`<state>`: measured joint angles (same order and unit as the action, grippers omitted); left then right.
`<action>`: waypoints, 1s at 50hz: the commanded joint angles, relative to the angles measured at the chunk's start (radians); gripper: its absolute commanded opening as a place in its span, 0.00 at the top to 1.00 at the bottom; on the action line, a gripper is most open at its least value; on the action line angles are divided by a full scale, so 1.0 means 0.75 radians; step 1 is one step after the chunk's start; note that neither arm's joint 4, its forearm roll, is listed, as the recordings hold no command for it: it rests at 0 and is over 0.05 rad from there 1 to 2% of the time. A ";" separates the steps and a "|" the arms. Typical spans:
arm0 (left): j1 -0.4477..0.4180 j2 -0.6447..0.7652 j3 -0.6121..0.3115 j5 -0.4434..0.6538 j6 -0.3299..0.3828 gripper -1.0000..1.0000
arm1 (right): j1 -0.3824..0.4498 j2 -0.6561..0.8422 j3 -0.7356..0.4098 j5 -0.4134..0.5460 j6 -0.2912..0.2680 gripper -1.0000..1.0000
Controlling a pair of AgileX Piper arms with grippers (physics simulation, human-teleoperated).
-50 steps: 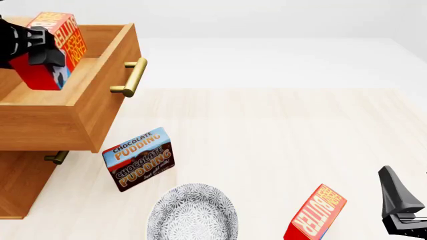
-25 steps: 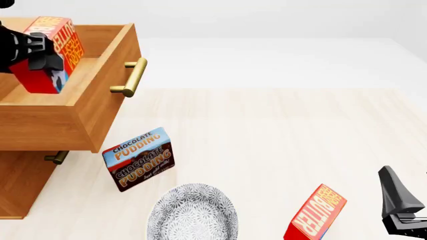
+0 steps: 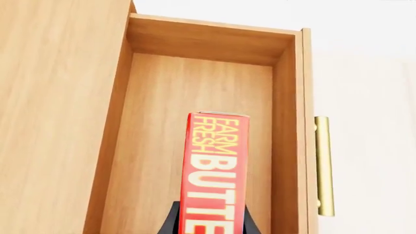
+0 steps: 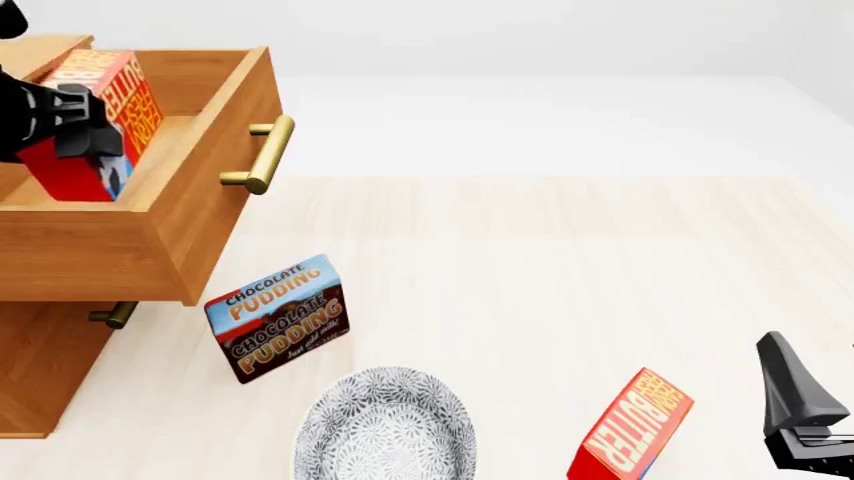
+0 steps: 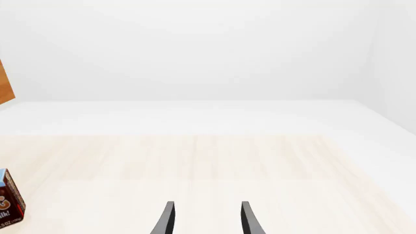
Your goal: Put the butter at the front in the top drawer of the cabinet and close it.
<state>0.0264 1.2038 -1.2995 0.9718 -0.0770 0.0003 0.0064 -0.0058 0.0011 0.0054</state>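
Observation:
The butter [image 4: 104, 115], a red-and-orange carton with a blue side, hangs tilted inside the open top drawer [image 4: 200, 215] of the cabinet [image 4: 40, 370]. My left gripper [image 4: 83, 135] is shut on it. In the left wrist view the butter [image 3: 216, 165] stands between the black fingers [image 3: 170, 222] above the drawer's wood floor [image 3: 162, 122]. Whether the carton touches the floor I cannot tell. My right gripper [image 4: 805, 420] rests at the lower right, far from the cabinet. In the right wrist view the right gripper [image 5: 204, 219] is open and holds nothing.
A chocolate pudding box [image 4: 278, 318] stands on the table beside the cabinet, below the drawer's brass handle [image 4: 267, 155]. A grey patterned bowl [image 4: 384, 425] sits near the front edge. A second butter carton [image 4: 631, 428] leans just left of my right gripper.
My left gripper has carried the butter left and down, deeper into the open drawer. The right arm and the table objects have not moved.

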 commanded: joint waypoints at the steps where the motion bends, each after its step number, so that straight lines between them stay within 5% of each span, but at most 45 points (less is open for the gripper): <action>1: -0.003 -0.007 0.005 -0.034 0.010 1.00 | 0.000 -0.002 0.001 0.000 -0.001 0.00; 50: 0.011 0.091 0.054 -0.132 0.001 1.00 | 0.000 -0.001 0.001 0.001 -0.001 0.00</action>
<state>0.0312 1.2790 -1.2597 0.8856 -0.0954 0.0002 0.0064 -0.0058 0.0011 0.0056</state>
